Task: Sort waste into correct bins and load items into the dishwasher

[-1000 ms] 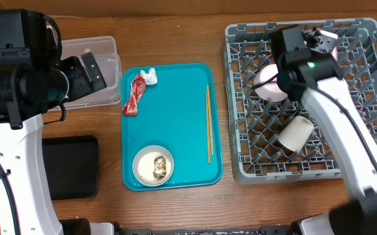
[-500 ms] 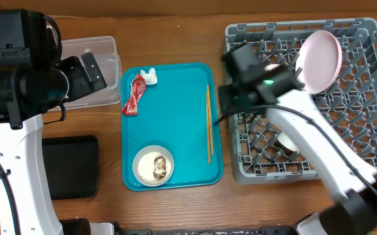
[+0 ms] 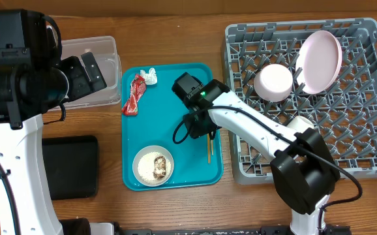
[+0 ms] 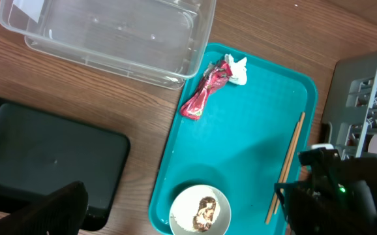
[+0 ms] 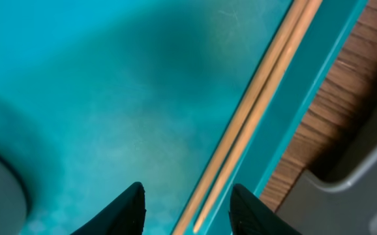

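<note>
Wooden chopsticks (image 3: 209, 111), a thin pair, are lying lengthwise along the right edge of the teal plastic tray (image 3: 175, 85), just inside its rim. The right gripper (image 5: 187, 212) is now hanging low over them, having swung across from the grey dishwasher rack (image 3: 371, 98) where it was working a second ago. Its dark fingertips (image 5: 127, 209) are standing spread apart, with the sticks running between them and nothing pinched.

Over in the rack, the round pink plate (image 3: 319, 60) is now standing on edge at the far side. The pink bowl (image 3: 273, 81) is sitting beside it, and a white cup (image 3: 299, 122) is peeking out from under the arm.

On the tray, the red wrapper (image 3: 134, 94), the crumpled white tissue (image 3: 150, 76) and the small white bowl of scraps (image 3: 153, 166) are lying as before.

The left gripper (image 3: 84, 73) is still hovering by the clear plastic bin (image 3: 104, 55), fingers appearing spread and empty, with the black bin (image 3: 71, 166) nearer the robot.
</note>
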You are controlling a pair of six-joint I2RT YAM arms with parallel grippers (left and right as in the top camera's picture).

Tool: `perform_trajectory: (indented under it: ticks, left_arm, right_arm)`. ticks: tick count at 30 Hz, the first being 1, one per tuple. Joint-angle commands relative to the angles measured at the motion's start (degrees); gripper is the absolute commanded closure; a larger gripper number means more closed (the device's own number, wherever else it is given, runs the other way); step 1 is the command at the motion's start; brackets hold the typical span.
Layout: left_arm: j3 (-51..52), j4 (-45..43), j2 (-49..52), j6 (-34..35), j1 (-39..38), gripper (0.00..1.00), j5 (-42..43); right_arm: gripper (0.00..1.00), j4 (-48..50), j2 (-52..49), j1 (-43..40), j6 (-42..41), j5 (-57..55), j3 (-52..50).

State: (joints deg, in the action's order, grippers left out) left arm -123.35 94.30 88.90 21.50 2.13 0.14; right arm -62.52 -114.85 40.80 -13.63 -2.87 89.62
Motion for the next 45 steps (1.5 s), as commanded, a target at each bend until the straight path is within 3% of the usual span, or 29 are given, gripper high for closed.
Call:
perform_trajectory:
  ticks: [1, 19, 41, 42, 45]
  left_arm:
    - [-0.1, -0.2, 0.0, 0.4, 0.1, 0.0, -0.7]
    - [-0.1, -0.2, 0.0, 0.4, 0.1, 0.0, -0.7]
    - [-0.1, -0.2, 0.0, 0.4, 0.1, 0.0, -0.7]
    - [-0.1, -0.2, 0.0, 0.4, 0.1, 0.0, -0.7]
    - [-0.1, -0.2, 0.0, 0.4, 0.1, 0.0, -0.7]
  right_arm:
    - [0.57, 0.7, -2.6, -0.4, 1.1, 0.0, 0.3]
    - [0.57, 3.1, -6.1, -0.5, 7.0, 0.0, 0.3]
    - [0.56, 6.3, -12.7, -1.9, 4.5, 2.3, 0.3]
    - [0.57, 6.3, -12.9, -1.9, 4.5, 3.7, 0.3]
    - [0.76, 6.1, -12.8, -1.9, 4.4, 5.4, 0.3]
